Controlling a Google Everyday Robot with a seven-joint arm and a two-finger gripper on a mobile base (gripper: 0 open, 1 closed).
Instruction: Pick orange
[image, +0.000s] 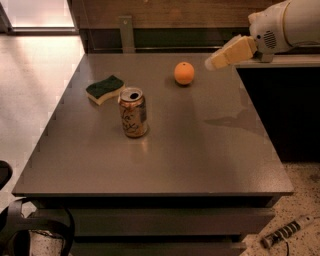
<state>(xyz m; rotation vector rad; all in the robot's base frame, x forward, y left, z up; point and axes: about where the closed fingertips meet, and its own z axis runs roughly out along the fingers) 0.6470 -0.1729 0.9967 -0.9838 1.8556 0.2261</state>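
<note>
The orange (184, 73), small, round and bright, sits on the grey table (200, 150) toward its far middle. My gripper (212, 62) comes in from the upper right on a white arm, its tan fingers pointing left and down. It hangs in the air to the right of the orange, a short gap away and a little above it, touching nothing.
An orange-and-tan drink can (133, 112) stands upright left of centre. A green-and-yellow sponge (104, 89) lies behind it to the left. A dark counter (280, 100) borders the table's right side. A wooden wall and rail run along the far edge.
</note>
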